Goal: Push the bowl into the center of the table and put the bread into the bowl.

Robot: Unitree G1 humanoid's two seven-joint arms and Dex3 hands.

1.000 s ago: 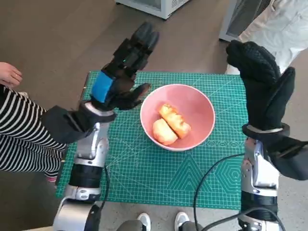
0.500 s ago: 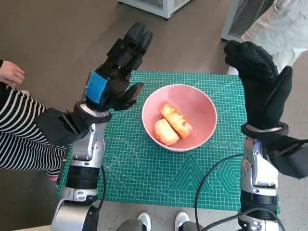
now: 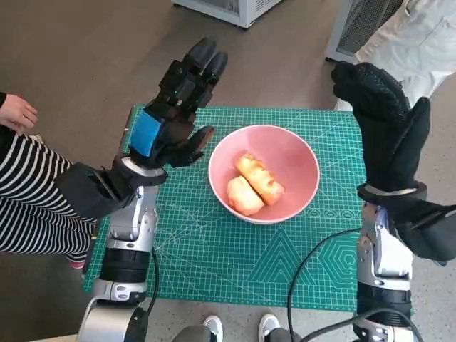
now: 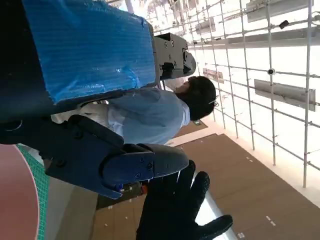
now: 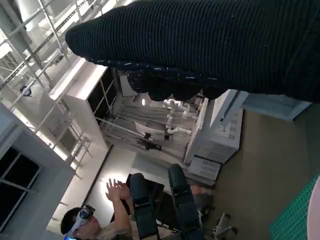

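Observation:
A pink bowl (image 3: 288, 160) stands near the middle of the green cutting mat (image 3: 214, 249). Two pieces of golden bread (image 3: 251, 185) lie inside it. My left hand (image 3: 177, 107) is raised above the mat's left part, beside the bowl, fingers spread and holding nothing. My right hand (image 3: 385, 121) is lifted over the mat's right edge, fingers apart, empty. In the left wrist view the blue-taped hand (image 4: 90, 50) fills the picture, a sliver of the bowl (image 4: 15, 200) shows, and the gloved right hand (image 4: 175, 210) appears beyond. The right wrist view shows the glove (image 5: 210, 45) and the room beyond.
A person in a striped sleeve (image 3: 28, 192) sits at the left, a hand (image 3: 16, 112) near the mat's corner. Another person in light clothing (image 3: 413, 43) stands at the back right. A black cable (image 3: 313, 263) crosses the mat's front right. Feet (image 3: 239, 328) show below.
My left hand has shifted slightly back toward the bowl from half a second ago. The bowl, bread and right hand stay put.

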